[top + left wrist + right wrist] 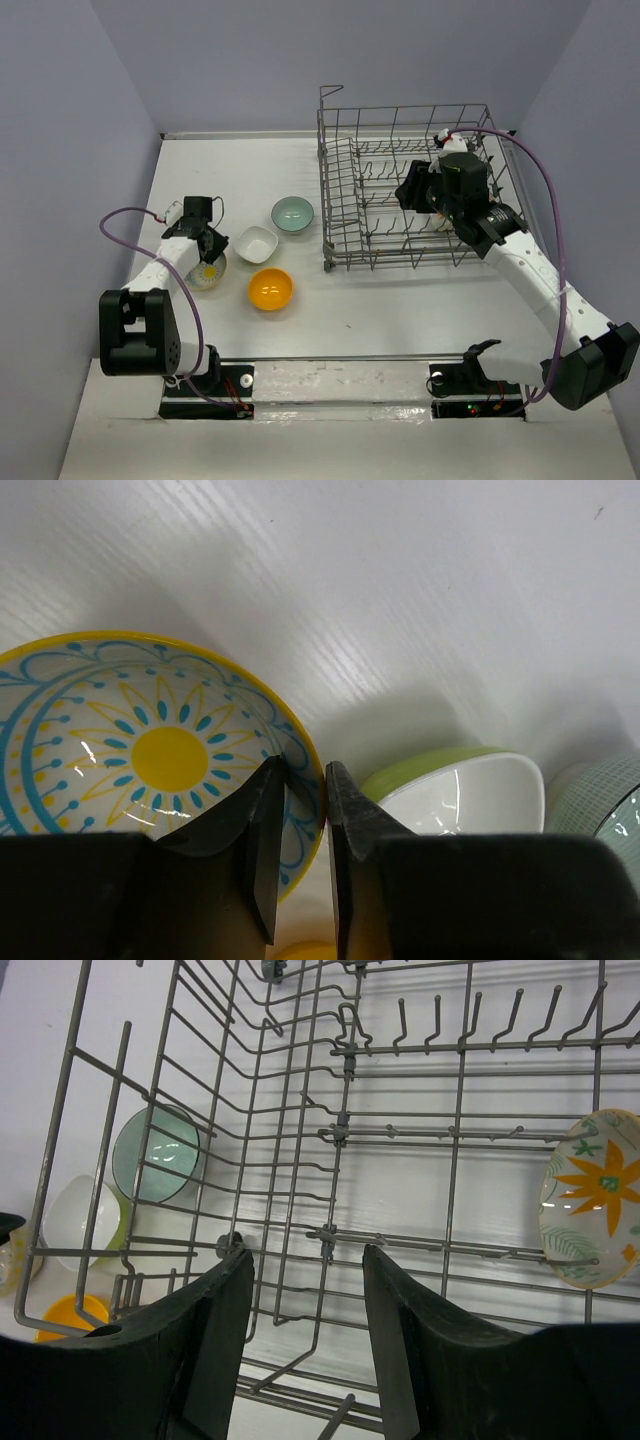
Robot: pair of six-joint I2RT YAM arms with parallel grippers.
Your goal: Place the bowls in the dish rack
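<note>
Left gripper [305,785] is straddling the rim of the patterned bowl [170,755] for an edge pinch, clamped or not I cannot tell, while right gripper [307,1260] is hanging open, empty, over the rack [340,1132].

Both arms use white link housings joined by black joint modules. The left arm [170,262] has a large black base block [140,335] at its near end; the right arm [535,280] has a matching block [592,365]. One purple cable [120,217] follows the left arm, another [548,190] the right. A black housing [462,180] sits at each wrist. The left gripper [305,770] and right gripper [306,1255] carry matt black, wedge-shaped fingers [405,1350] with flat inner faces.
</note>
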